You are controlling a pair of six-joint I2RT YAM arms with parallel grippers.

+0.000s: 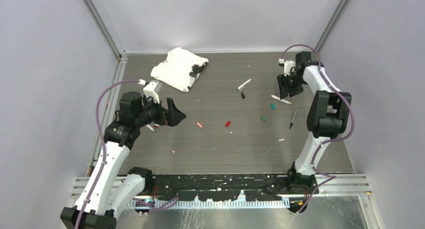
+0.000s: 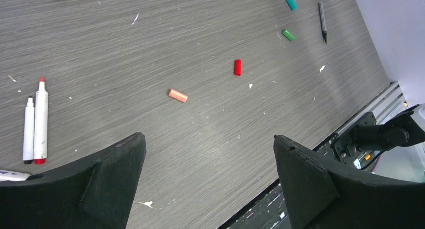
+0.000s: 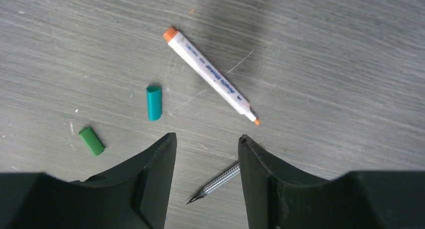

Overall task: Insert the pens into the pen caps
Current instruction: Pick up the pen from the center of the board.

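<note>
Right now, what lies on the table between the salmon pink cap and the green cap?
The red cap lies between the salmon pink cap and the green cap, apart from both; the top external and left wrist views show it.

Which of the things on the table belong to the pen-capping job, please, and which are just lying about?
For the job: orange pen, red pen, black pen, grey pen, far pen; pink cap, red cap, green cap, teal cap, black cap.
Lying about: cloth, white flecks.
</note>
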